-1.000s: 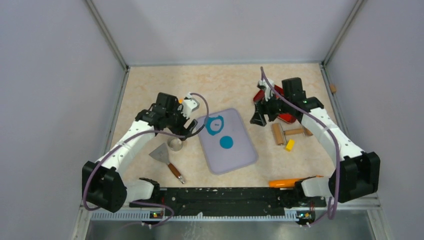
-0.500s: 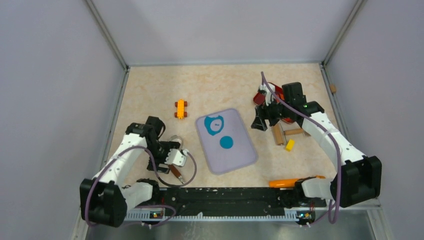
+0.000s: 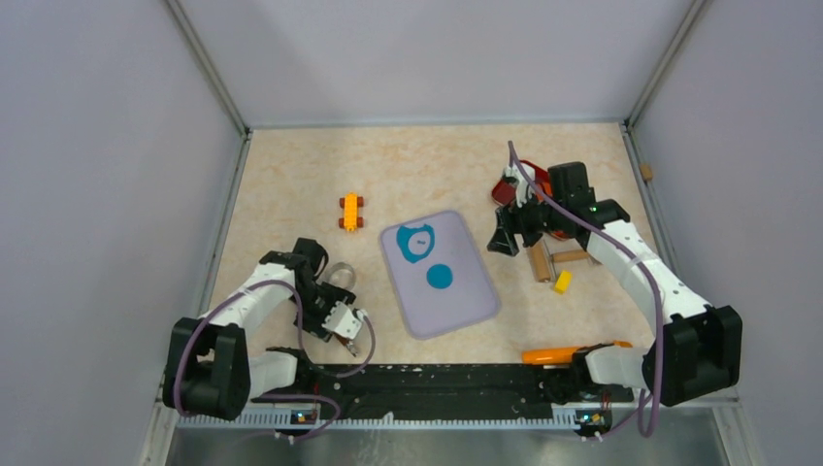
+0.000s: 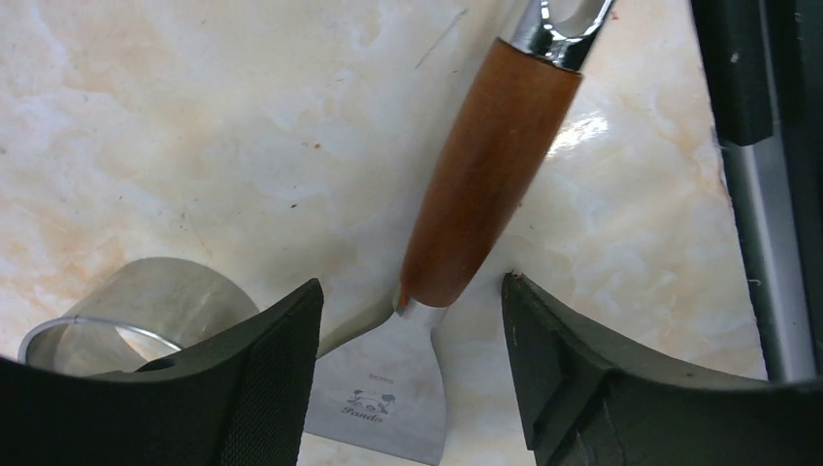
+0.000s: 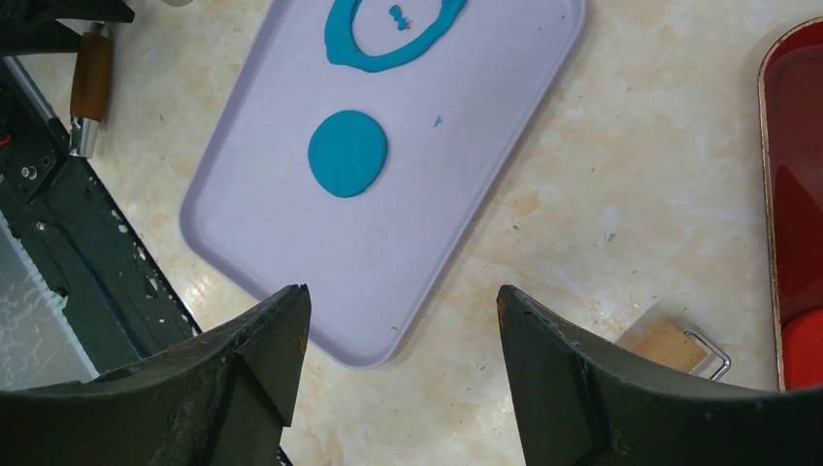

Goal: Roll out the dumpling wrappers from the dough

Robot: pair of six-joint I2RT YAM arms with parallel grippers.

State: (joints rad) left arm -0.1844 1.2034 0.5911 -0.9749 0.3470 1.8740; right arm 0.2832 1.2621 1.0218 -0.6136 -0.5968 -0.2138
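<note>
— Dough (image 3: 404, 241) first: where is it sitting?
— It is lying at the far end of the lavender mat (image 3: 456, 306), a thin teal patch with a round hole punched through it. The cut wrapper (image 3: 440, 277) is resting a little nearer on the same mat, a smooth flat disc, apart from the patch.
— And the left gripper (image 4: 410, 296)?
— It is hanging low over the scraper (image 4: 485, 175), jaws released and straddling the spot where the glossy brown wooden handle is meeting the steel blade. Neither finger is touching it. It is probably lining up there because the neck is the narrowest, firmest place to pinch.
— What is the shiny thing beside it?
— A thin metal ring cutter (image 4: 146, 301), standing right beside one finger.
— The right gripper (image 5: 403, 291)?
— It is hovering with jaws apart and nothing between them, just past the mat's right edge, near the wooden roller (image 3: 537, 260), likely waiting its turn.
</note>
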